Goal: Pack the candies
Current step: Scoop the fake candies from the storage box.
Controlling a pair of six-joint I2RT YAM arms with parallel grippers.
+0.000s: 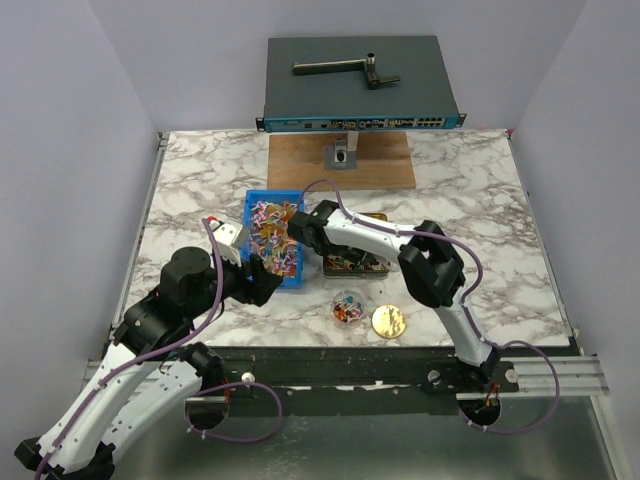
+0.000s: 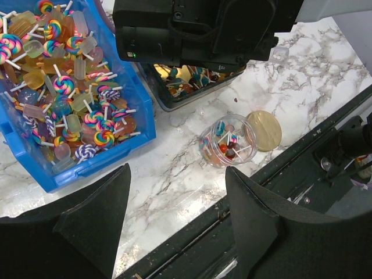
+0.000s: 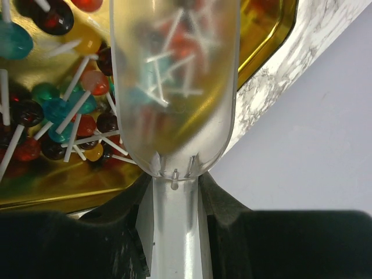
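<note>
**Scoop over the tin, jar on the near side**

Your right hand [image 3: 174,195] is closed on the handle of a clear scoop [image 3: 174,87]. The scoop runs straight out from the fingers, with the bowl ahead and the handle back in the grip. The bowl hangs over the gold tin [image 3: 273,29], where the candies [image 3: 55,113] lie in a loose heap (small lollipops, sticks pointing every way). Sticks and coloured heads show blurred through the bowl's wall, but you cannot tell here whether they lie in it or under it.

As I judge it, the next move turns on where the jar [image 1: 346,306] lies from that scoop. Seen from above, the jar stands just beside the tin, on the side toward the arm bases. The gold lid [image 1: 388,320] lies flat on the surface [image 1: 470,230] just to the jar's right. A few candies are already in the jar. So the scoop's load has to travel back toward the near edge, and the bowl's lip must line up over a narrow mouth.

Your left hand [image 2: 177,174] is wide open and holds nothing. It hovers by the near corner of the blue bin [image 2: 99,168], with the jar off to its right. It is near the jar too, but the right hand is the one carrying the scoop.
</note>
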